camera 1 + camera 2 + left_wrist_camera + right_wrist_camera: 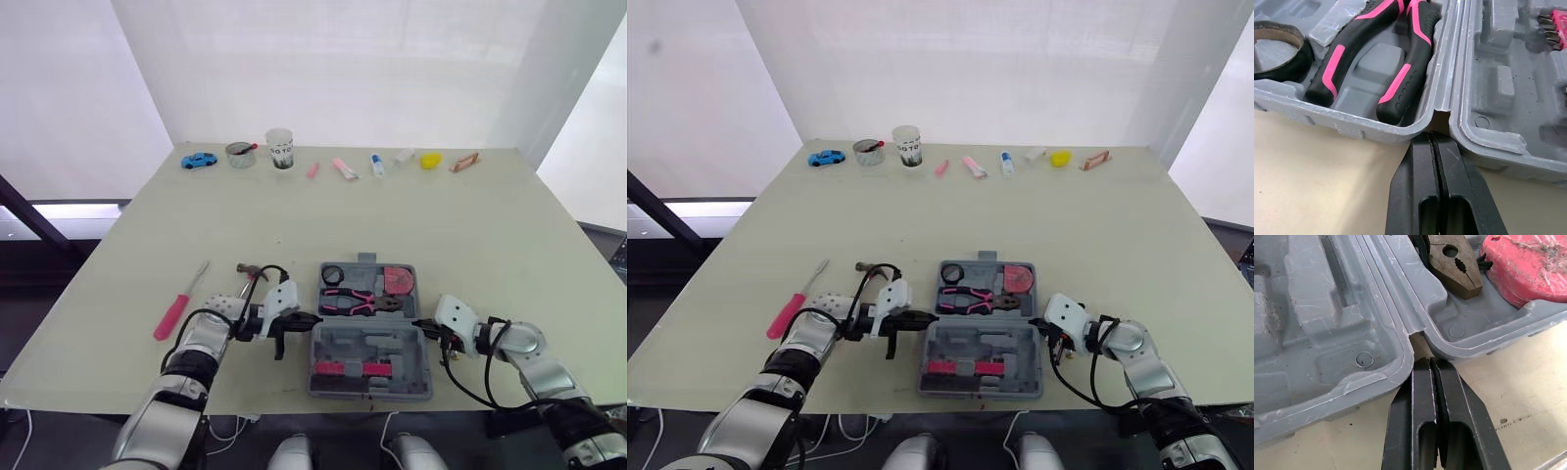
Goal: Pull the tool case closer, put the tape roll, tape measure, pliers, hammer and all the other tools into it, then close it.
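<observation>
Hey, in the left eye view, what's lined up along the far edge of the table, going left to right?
blue toy car → metal bowl → white cup → pink stick → pink packet → small bottle → white piece → yellow object → tan frame

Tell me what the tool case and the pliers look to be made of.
Tool case: grey moulded plastic, matte and scuffed, judging by its formed recesses. Pliers: probably rubbery plastic grips, black with pink inlays; head looks like dull, darkened steel.
</observation>
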`<state>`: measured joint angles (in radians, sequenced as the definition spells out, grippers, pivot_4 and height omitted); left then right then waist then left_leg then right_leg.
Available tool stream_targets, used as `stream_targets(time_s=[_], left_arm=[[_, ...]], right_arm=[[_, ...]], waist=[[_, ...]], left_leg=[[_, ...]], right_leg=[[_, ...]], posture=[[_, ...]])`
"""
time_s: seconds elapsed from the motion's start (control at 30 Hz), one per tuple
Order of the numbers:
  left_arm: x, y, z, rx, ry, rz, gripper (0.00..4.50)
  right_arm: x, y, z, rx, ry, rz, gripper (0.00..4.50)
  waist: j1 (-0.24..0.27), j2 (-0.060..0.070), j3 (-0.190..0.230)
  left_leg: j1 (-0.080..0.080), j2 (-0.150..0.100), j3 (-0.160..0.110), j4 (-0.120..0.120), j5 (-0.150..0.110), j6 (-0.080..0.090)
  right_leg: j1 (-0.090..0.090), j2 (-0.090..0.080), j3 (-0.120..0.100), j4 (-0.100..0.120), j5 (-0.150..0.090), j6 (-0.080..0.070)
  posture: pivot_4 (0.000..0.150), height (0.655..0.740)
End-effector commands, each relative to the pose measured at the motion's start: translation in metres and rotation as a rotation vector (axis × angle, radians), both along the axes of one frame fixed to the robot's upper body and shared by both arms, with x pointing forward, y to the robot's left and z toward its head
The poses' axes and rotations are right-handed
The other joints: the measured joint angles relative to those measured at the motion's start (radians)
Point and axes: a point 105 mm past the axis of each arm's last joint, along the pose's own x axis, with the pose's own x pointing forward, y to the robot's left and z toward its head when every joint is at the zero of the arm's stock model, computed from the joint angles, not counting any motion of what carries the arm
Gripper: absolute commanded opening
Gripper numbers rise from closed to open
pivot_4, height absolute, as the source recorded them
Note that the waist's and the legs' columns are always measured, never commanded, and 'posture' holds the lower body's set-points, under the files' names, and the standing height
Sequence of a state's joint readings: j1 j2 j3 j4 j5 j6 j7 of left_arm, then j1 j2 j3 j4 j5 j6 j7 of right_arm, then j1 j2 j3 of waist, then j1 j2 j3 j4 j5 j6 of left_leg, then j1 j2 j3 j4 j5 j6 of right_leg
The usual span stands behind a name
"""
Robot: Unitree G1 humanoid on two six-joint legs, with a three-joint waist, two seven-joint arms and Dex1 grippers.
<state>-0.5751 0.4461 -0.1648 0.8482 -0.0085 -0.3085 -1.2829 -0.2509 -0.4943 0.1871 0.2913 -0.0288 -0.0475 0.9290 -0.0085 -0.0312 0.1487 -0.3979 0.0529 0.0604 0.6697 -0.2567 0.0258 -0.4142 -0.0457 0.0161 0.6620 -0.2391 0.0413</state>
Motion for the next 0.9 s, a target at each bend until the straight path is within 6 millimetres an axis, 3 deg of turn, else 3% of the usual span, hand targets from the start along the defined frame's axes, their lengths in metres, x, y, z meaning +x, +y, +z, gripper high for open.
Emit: stream_targets(time_s=[0.03, 0.9], left_arm=[[0.008, -0.016, 0.005, -0.017, -0.043, -0.011, 0.00], [0.004, -0.011, 0.000, -0.010, -0.021, -0.002, 0.00]], right_arm=[[-0.001, 0.017, 0.005, 0.030, -0.033, 0.051, 0.06], [0.010, 0.017, 0.010, 0.024, -0.099, 0.031, 0.06]], waist=[[-0.001, 0.000, 0.000], [-0.004, 0.000, 0.000]], left_leg=[[0.000, 0.000, 0.000, 0.000, 0.000, 0.000], [0.001, 0.000, 0.000, 0.000, 0.000, 0.000]], right_leg=[[0.000, 0.000, 0.000, 0.000, 0.000, 0.000], [0.001, 0.000, 0.000, 0.000, 0.000, 0.000]], posture=[[0.150, 0.7400], [0.150, 0.7400]])
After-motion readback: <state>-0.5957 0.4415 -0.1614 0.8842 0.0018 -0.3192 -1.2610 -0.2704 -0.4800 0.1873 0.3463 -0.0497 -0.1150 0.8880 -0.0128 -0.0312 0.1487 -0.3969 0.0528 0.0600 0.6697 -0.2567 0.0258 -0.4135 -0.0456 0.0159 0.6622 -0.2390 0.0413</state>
